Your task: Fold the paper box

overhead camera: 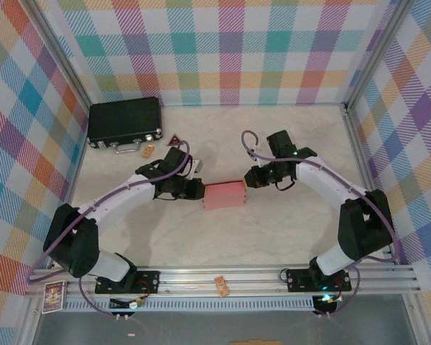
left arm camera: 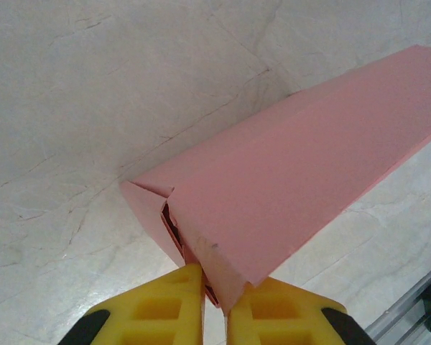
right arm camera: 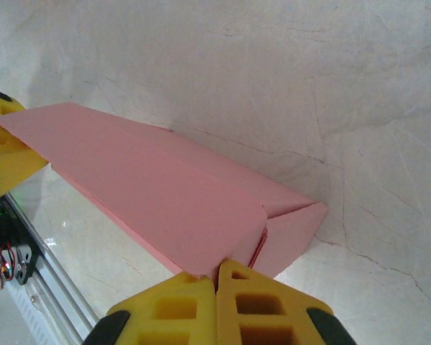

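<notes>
The paper box (overhead camera: 223,195) sits in the middle of the table (overhead camera: 294,237), long side running left to right, with an arm at each end. The left gripper (overhead camera: 198,189) is at the box's left end. From the left wrist, its yellow fingers (left arm camera: 165,305) sit close together, pinching the thin pink card at the corner where an end flap folds in. The right gripper (overhead camera: 250,180) is at the opposite end. From the right wrist, its fingers (right arm camera: 262,302) are pressed tight against each other, nipping the edge of the card at that end, beside a triangular flap tucked inward. The box looks folded into a hollow shape, its top panel sloping. A black case (overhead camera: 124,121) sits well apart at the far left corner.
</notes>
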Controlling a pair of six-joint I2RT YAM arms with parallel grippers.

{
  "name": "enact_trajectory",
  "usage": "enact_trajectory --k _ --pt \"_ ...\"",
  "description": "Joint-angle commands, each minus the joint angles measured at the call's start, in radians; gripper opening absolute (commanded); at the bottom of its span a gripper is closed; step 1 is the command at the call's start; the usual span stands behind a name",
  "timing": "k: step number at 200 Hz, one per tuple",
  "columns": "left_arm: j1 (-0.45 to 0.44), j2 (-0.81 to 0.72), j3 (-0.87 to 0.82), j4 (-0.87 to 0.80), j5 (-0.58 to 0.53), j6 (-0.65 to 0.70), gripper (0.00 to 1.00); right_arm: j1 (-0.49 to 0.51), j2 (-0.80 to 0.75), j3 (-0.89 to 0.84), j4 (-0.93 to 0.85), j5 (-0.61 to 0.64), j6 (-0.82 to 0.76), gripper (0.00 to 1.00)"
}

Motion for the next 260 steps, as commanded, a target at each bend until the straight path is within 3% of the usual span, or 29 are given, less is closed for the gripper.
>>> enact_trajectory --k 1,79,193,242,260 --pt "-0.016 0.024 0.008 -0.080 -0.011 0.016 0.14 0.027 0.001 -0.047 -0.090 0.028 -0.022 0.00" --pt "-0.030 0.016 -0.017 -0.079 -0.036 0.028 0.16 0.058 -0.037 -0.092 -0.070 0.080 -0.030 0.00" --pt "-0.030 -0.115 -0.019 -0.055 0.032 0.052 0.45 0.060 -0.042 -0.122 -0.043 0.103 -0.029 0.01" --pt "-0.027 -0.158 -0.020 0.029 0.008 -0.005 0.50 0.059 -0.040 -0.119 -0.045 0.098 -0.031 0.01" --pt "-0.024 -0.154 -0.018 0.072 -0.025 -0.046 0.57 0.060 -0.040 -0.119 -0.046 0.098 -0.029 0.01"
